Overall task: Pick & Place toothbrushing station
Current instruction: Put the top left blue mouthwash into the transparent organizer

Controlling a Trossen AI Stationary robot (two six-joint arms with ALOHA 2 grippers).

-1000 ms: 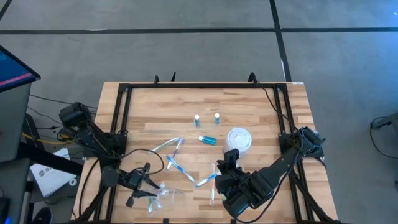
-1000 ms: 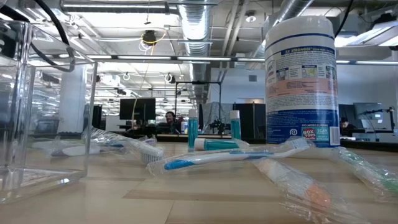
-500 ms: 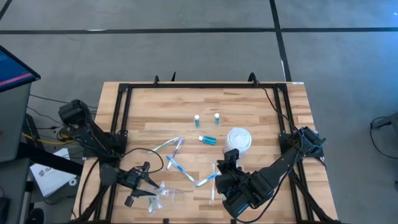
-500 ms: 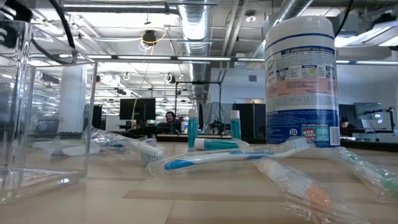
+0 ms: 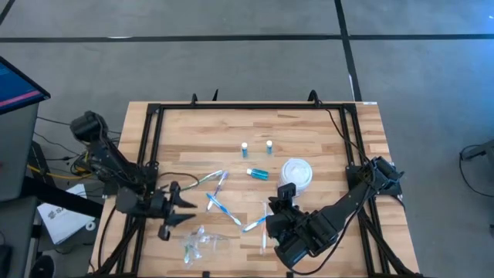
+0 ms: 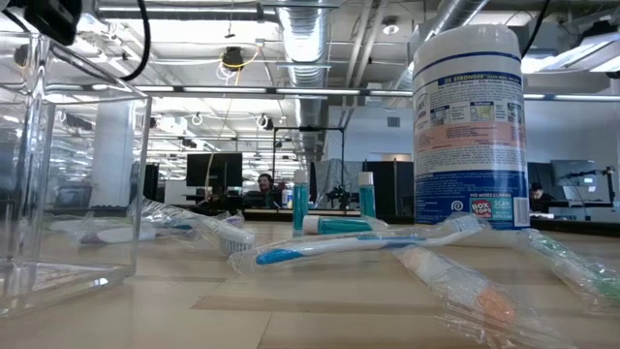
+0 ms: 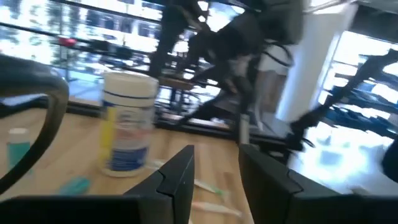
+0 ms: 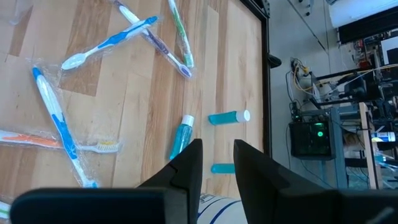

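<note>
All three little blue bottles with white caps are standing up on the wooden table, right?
Not quite. Only two small blue white-capped bottles stand upright on the wooden table; the third blue bottle lies on its side, nearer the white tub. The high view shows it, and the low view too.

Toothbrushes lie flat, scattered mid-table, several in clear wrap. Green-accented brush (image 5: 202,181) and a pale one (image 5: 221,184) meet at their tips in a V. One blue-handled brush crosses the pale one just below; another blue one (image 5: 255,224) lies beside an orange-accented brush (image 5: 264,232). Two small blue white-capped bottles (image 5: 245,147) (image 5: 269,145) stand upright; a third bottle (image 5: 258,174) lies on its side nearby. A rigid clear box (image 5: 199,244) sits at the near left edge.
</note>
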